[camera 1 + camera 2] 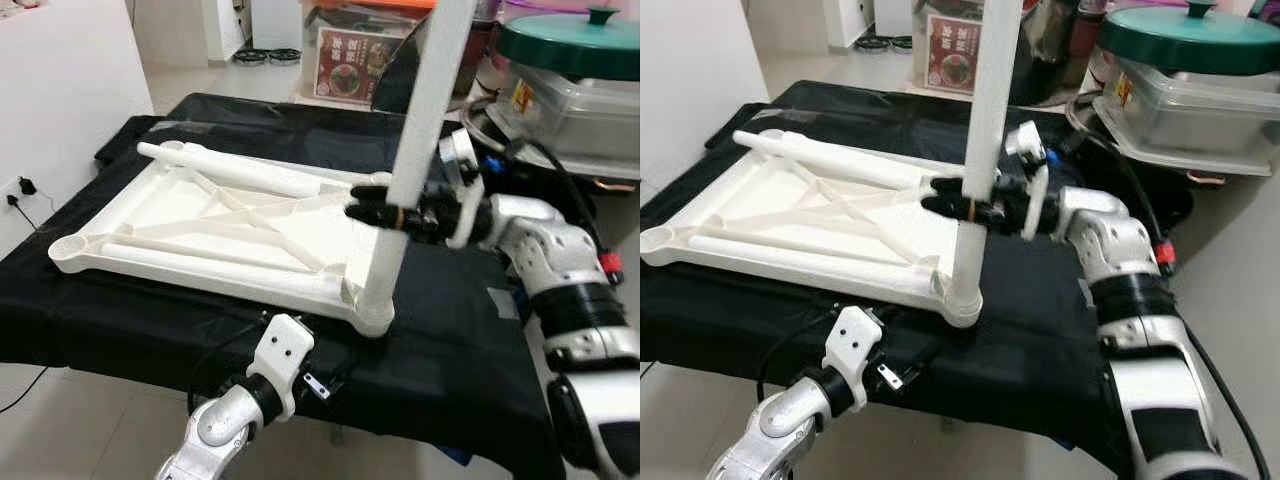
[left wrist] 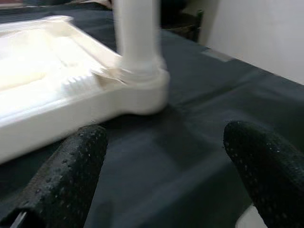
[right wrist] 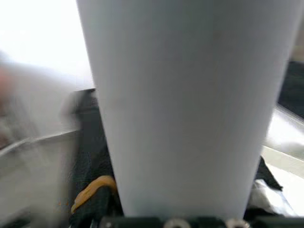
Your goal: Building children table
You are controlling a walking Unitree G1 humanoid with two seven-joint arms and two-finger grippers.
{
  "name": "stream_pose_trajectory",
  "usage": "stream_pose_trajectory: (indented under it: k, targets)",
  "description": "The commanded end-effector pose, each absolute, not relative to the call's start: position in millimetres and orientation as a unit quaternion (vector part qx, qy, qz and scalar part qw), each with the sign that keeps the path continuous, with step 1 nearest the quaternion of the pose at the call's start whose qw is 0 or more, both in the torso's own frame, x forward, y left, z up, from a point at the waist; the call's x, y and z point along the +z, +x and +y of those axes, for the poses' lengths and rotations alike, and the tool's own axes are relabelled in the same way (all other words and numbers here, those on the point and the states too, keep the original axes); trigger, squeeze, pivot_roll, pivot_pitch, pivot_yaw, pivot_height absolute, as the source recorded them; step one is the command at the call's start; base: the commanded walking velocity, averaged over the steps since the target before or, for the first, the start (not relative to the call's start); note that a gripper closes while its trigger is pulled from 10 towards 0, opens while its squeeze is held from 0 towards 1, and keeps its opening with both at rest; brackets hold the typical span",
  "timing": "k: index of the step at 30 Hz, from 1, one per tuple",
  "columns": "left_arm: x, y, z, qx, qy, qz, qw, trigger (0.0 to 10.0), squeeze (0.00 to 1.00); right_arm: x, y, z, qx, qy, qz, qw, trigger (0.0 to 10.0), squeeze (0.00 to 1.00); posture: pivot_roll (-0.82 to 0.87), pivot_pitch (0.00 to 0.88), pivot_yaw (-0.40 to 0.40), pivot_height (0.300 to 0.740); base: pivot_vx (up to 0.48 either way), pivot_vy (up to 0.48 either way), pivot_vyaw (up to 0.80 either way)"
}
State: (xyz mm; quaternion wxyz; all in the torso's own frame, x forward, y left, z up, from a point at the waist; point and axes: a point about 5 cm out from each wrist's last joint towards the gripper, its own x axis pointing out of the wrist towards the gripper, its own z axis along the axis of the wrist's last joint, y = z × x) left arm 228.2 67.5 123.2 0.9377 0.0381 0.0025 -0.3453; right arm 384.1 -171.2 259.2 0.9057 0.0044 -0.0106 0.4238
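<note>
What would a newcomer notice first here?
A tall white leg stands upright in the near corner of the upside-down white tabletop on the black cloth, with the right claw clamped around it. The left claw hovers open, low at the cloth's near edge.

The silver right arm (image 1: 560,290) is reaching in from the lower right of the head view, bending at the elbow, its two-fingered black right gripper (image 1: 385,215) closing around the upright white plastic leg (image 1: 415,150) at mid-frame. The silver left arm (image 1: 225,425) is rising from the bottom centre, its white wrist block (image 1: 283,360) pointing upward. In the wrist view, the left gripper (image 2: 166,175) is holding its dimpled black fingers (image 2: 71,175) wide apart, gripping nothing.
</note>
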Motion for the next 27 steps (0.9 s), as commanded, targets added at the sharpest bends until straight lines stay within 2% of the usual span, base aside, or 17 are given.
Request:
stream_pose_trajectory:
  k: [1,2,3,5,6,9,14,17,18,19,20,21,22,24,27]
  targets:
    - [119,227,68,-0.344,0.039,0.009,0.938,10.0,0.00,253,398,-190,0.285,0.015,0.011,0.958,0.0,0.00,0.14,0.027,-0.079,0.740,0.000,0.000,0.00]
    - [119,227,68,-0.345,0.040,0.009,0.938,10.0,0.00,250,403,-198,0.213,0.028,0.014,0.977,0.0,0.00,0.14,0.026,-0.079,0.740,0.000,0.000,0.00]
    - [119,227,68,-0.345,0.040,0.009,0.938,10.0,0.00,250,403,-198,0.213,0.028,0.014,0.977,0.0,0.00,0.14,0.026,-0.079,0.740,0.000,0.000,0.00]
    - [119,227,68,-0.345,0.041,0.009,0.938,10.0,0.00,242,407,-217,0.071,0.057,0.021,0.996,0.0,0.00,0.14,0.027,-0.077,0.740,0.000,0.000,0.00]
    - [119,227,68,-0.345,0.041,0.009,0.938,10.0,0.00,242,407,-217,0.071,0.057,0.021,0.996,0.0,0.00,0.14,0.027,-0.077,0.740,0.000,0.000,0.00]
    - [119,228,68,-0.345,0.042,0.008,0.938,10.0,0.00,226,403,-241,-0.109,0.058,0.047,0.991,0.0,0.00,0.14,0.032,-0.076,0.740,0.000,0.000,0.00]
    - [120,228,68,-0.345,0.043,0.008,0.938,10.0,0.00,217,399,-245,-0.194,0.064,0.058,0.977,0.0,0.00,0.13,0.034,-0.076,0.740,0.000,0.000,0.00]
    - [120,228,68,-0.343,0.044,0.008,0.938,10.0,0.00,213,396,-235,-0.244,0.081,0.056,0.965,0.0,0.00,0.14,0.036,-0.077,0.740,0.000,0.000,0.00]
    - [120,228,68,-0.343,0.044,0.007,0.938,10.0,0.00,212,398,-224,-0.234,0.096,0.064,0.965,1.0,0.00,0.13,0.039,-0.075,0.740,0.000,0.000,0.00]
    - [120,228,68,-0.342,0.044,0.007,0.939,10.0,0.00,213,401,-214,-0.214,0.112,0.070,0.968,10.0,0.00,0.13,0.039,-0.075,0.740,0.000,0.000,0.00]
    - [120,228,68,-0.342,0.044,0.007,0.939,10.0,0.00,213,401,-214,-0.214,0.112,0.070,0.968,10.0,0.00,0.13,0.039,-0.075,0.740,0.000,0.000,0.00]
    - [120,229,68,-0.342,0.044,0.007,0.939,10.0,0.00,216,405,-200,-0.171,0.126,0.067,0.975,10.0,0.00,0.13,0.040,-0.073,0.740,0.000,0.000,0.00]
    - [120,229,67,-0.342,0.044,0.008,0.939,10.0,0.00,223,411,-180,-0.087,0.138,0.058,0.985,10.0,1.00,0.13,0.041,-0.076,0.740,0.000,0.000,0.00]
    - [120,229,67,-0.342,0.044,0.008,0.939,10.0,0.00,224,412,-175,-0.069,0.141,0.055,0.986,10.0,1.00,0.13,0.041,-0.076,0.740,0.000,0.000,0.00]
    - [120,229,67,-0.342,0.042,0.008,0.939,10.0,0.00,236,413,-154,0.085,0.181,0.037,0.979,10.0,1.00,0.13,0.042,-0.078,0.740,0.000,0.000,0.00]
